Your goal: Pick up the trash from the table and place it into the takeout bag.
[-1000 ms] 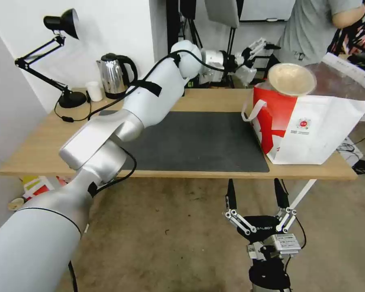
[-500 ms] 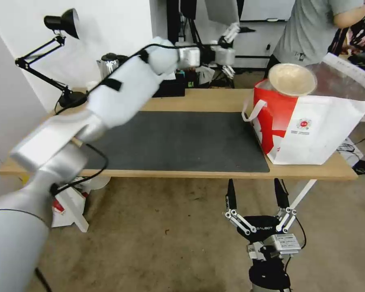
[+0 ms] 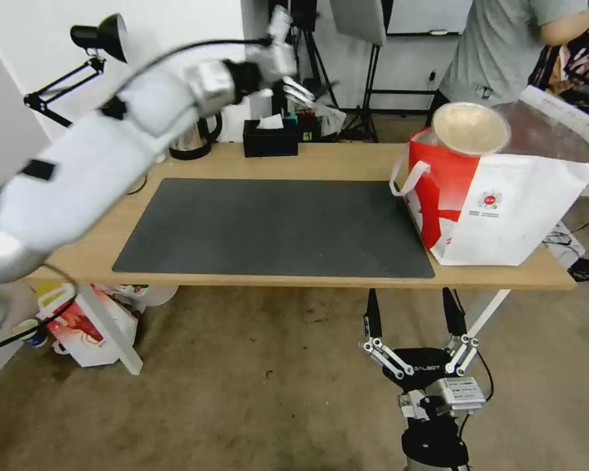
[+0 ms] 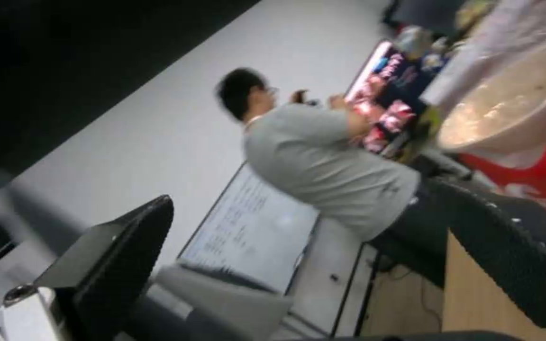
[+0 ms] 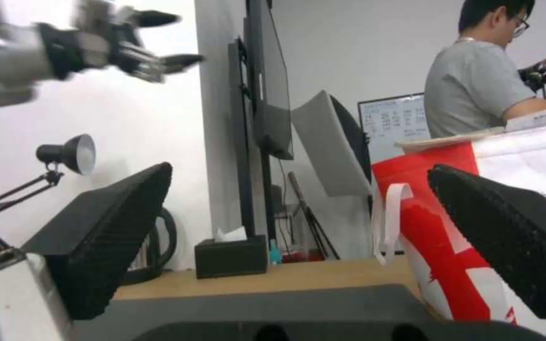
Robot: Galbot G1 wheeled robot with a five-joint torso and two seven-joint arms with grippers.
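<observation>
Swinging your left gripper away from the bag, jaws spread and empty, leaves the tan bowl perched on its rim, table cleared, right gripper open below.

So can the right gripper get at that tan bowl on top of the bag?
Probably yes: the right gripper is open, and the tan bowl sits uncovered atop the bag.

We see the left claw smeared by motion at 11 o'clock, its arm blurred too. The bag holds up the tan bowl and hides its other contents, and its far corner runs off at 2 o'clock. The kettle sits half behind the arm.
</observation>
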